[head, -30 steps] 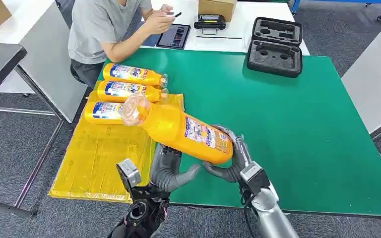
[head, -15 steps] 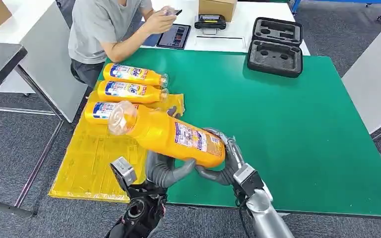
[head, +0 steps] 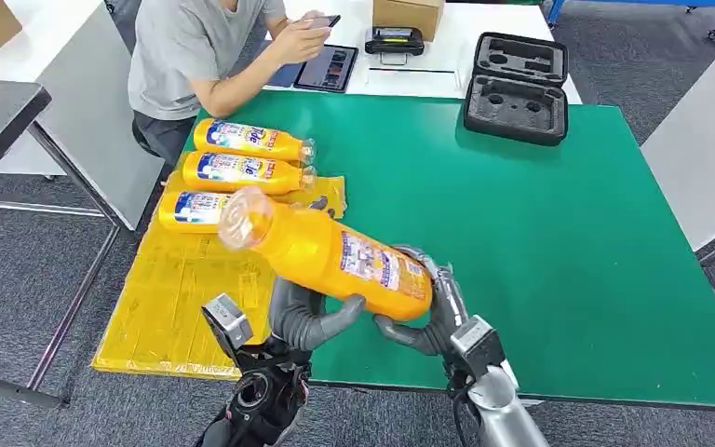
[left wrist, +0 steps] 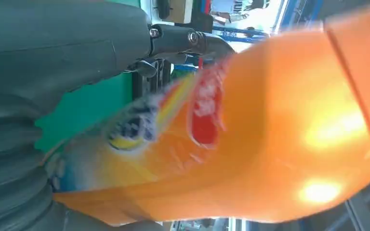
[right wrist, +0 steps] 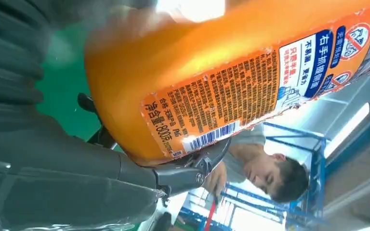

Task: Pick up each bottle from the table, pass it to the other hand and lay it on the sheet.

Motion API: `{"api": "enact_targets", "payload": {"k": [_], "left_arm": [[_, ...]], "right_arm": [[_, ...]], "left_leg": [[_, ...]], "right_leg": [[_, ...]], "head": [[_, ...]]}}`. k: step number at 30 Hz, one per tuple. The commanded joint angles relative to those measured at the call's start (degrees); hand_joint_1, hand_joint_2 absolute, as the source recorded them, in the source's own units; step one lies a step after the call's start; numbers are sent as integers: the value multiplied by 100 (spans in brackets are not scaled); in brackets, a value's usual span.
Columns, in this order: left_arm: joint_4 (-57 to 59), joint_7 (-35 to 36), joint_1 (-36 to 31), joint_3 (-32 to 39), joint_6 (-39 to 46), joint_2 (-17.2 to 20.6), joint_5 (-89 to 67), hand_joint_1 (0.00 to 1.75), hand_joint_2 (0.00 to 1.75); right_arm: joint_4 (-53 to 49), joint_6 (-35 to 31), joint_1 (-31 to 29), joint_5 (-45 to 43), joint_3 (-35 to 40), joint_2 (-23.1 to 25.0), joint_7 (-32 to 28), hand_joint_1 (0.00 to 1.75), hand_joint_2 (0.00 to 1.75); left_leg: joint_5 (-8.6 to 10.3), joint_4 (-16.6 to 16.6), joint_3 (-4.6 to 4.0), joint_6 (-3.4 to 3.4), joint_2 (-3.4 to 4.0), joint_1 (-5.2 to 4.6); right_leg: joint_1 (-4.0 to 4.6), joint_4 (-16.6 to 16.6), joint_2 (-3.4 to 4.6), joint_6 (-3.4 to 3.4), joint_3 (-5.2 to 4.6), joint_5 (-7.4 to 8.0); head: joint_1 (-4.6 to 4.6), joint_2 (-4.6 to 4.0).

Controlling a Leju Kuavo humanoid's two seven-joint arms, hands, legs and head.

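While both hands hold it above the table's (head: 559,233) near edge, the bottle (head: 326,250) lies tilted, long axis running from base at 4 o'clock to cap at 10 o'clock. Left hand (head: 309,312): fingers stretched out behind the mid-body, thumb against the underside. Right hand (head: 424,312): cupped round the base. Label: Chinese print, a barcode, "800". Three more bottles (head: 242,172) lie on or by the yellow sheet (head: 186,298) at 10 o'clock, caps pointing to 3 o'clock. A person (head: 195,47) sits beyond.
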Motion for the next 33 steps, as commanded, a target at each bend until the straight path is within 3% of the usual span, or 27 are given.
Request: {"api": "enact_targets", "payload": {"k": [1, 2, 8, 13, 18, 30, 33], "left_arm": [[81, 15, -86, 47, -16, 82, -17, 0, 175], [81, 15, -86, 47, -16, 82, -17, 0, 175], [100, 15, -85, -5, -36, 87, -33, 0, 175], [163, 15, -111, -128, -41, 107, -64, 0, 175], [210, 15, -173, -177, -24, 95, -45, 0, 175], [97, 15, -180, -254, -21, 129, -40, 0, 175], [149, 15, -125, -168, -418, 96, 152, 0, 175]], "right_arm": [[-76, 35, -35, -44, -171, -82, -18, 175, 175], [-76, 35, -35, -44, -171, -82, -18, 175, 175], [-331, -20, 58, -134, -464, -66, -18, 175, 175], [-401, 40, 54, -172, -730, -68, -18, 175, 175], [-46, 221, 37, -48, -712, 19, -18, 175, 175], [753, 470, -247, -74, -651, 165, -18, 175, 175], [888, 620, -320, -122, -658, 184, -18, 175, 175]], "left_leg": [[-24, 2, 53, -17, 9, 12], [-9, -2, 24, -9, 3, 5], [-21, -1, 48, -15, 2, 10], [-2, -5, 12, -5, -1, 0], [-15, -5, 45, -13, 1, 8], [-6, -4, 19, -6, 7, 4], [-6, -5, 21, -7, 10, 3]], "right_leg": [[12, -6, 11, -19, 55, -18], [5, -4, 3, -10, 25, -8], [11, -7, 3, -17, 50, -18], [0, -4, -1, -6, 11, -3], [8, -10, 3, -15, 46, -13], [4, -6, 8, -7, 18, -3], [3, -7, 10, -8, 19, -2]], "head": [[0, 0], [2, 0], [0, 0], [0, 0], [2, 0], [2, 0], [2, 0]]}}
